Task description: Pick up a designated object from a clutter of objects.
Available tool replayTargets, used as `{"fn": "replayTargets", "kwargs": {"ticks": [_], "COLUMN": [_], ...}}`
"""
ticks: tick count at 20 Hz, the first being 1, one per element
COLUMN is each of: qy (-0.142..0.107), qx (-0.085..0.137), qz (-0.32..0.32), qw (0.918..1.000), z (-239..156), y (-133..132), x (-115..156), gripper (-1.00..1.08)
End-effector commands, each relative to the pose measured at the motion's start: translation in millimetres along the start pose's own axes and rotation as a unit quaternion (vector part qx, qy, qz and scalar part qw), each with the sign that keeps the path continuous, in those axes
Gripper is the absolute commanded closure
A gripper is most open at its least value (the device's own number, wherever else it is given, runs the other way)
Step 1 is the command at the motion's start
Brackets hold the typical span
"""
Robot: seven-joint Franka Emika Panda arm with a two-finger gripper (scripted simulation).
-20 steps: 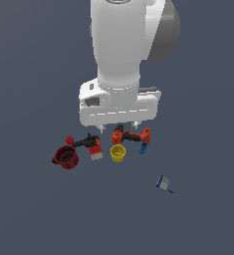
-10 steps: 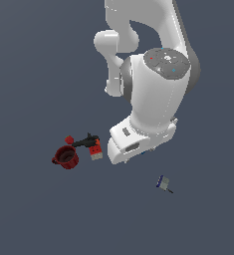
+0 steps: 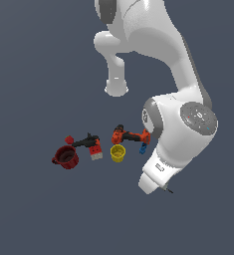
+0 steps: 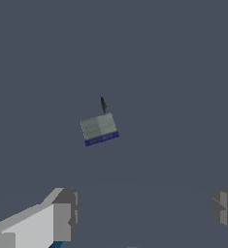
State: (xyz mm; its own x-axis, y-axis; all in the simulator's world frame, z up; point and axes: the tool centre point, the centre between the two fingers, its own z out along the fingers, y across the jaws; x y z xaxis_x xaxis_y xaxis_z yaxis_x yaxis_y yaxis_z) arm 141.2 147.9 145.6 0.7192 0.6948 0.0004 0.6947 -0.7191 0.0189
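my claw hangs spread wide and empty above the flat piece, well apart from the cup and drill

A flat, uniform slate-grey floor fills the exterior view from corner to corner, with even, soft light and no wall, furniture or window in sight.

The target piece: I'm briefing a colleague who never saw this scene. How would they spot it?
Find the clutter around the orange-and-black drill; the target piece lies apart from it, alone on bare floor ahead of the gripper. It is flat, pale grey with one blue edge and a thin dark stick, unlike the all-blue piece beside the drill.
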Motion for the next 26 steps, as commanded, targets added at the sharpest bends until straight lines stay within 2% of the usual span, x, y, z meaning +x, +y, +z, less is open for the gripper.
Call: {"fn": "replayTargets", "kwargs": {"ticks": [1, 12, 21, 26], "qy": [0.000, 0.001, 0.001, 0.001], "qx": [0.002, 0.009, 0.010, 0.009], "qz": [-0.037, -0.128, -0.135, -0.137], "qw": [0.9993, 0.9918, 0.9907, 0.9906], "z": [20, 76, 85, 107], "y": [-10, -42, -45, -46], "x": [15, 49, 51, 51], "gripper": [-0.92, -0.92, -0.92, -0.92]}}
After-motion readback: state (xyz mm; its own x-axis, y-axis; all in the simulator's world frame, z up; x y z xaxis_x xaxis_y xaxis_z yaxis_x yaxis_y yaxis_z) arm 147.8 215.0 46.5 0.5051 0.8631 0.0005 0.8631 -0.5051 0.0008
